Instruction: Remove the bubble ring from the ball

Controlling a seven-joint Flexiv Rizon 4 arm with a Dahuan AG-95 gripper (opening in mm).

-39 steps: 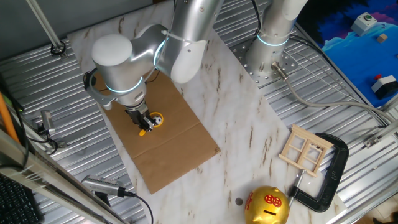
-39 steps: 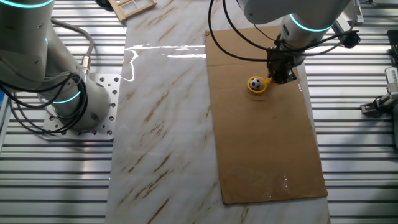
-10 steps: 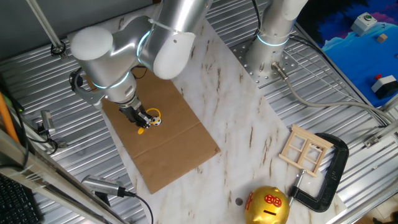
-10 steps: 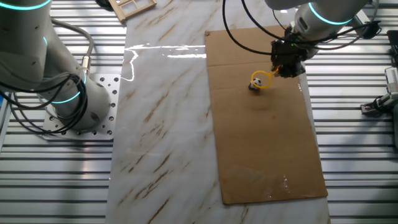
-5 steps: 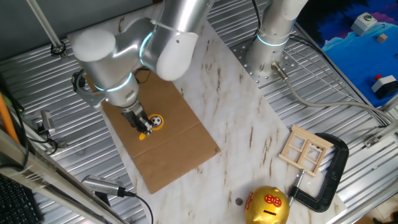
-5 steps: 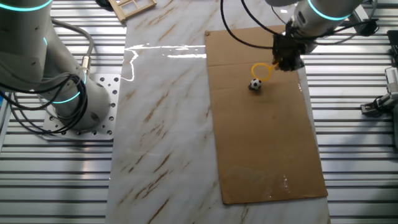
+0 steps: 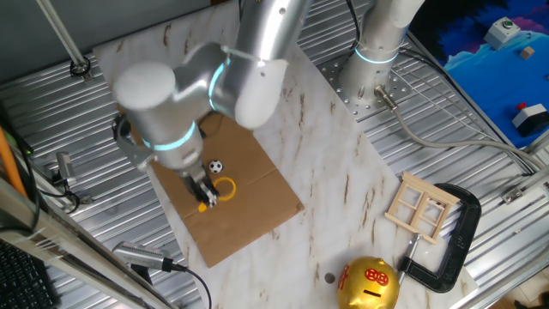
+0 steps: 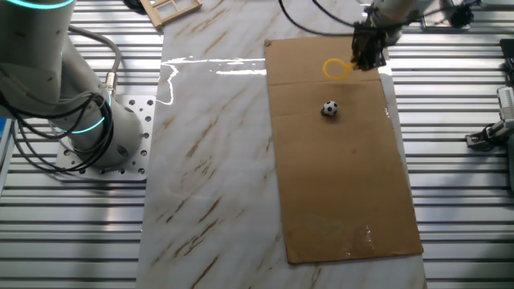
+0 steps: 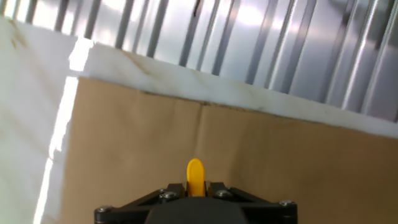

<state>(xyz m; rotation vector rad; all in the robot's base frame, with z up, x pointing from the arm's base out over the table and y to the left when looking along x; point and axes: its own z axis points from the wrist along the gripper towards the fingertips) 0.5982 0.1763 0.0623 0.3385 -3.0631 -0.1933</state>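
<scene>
Fingers [image 7: 203, 197] clamped on bubble ring [image 8: 336, 69] handle, clear of ball [image 8: 330, 108]. Held above cardboard [image 8: 337, 177] nr bench [image 8: 209, 144] edge, away frm ball.

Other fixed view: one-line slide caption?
End effector holds the yellow bubble ring clear of the soccer ball, which sits alone on the cardboard sheet.

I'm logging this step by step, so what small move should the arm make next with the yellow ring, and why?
Probably lower the bubble ring onto bare cardboard and let go. The end effector grips its handle, and the hoop is clear of the ball, which sits apart on the cardboard, so only setting it down seems left.
</scene>
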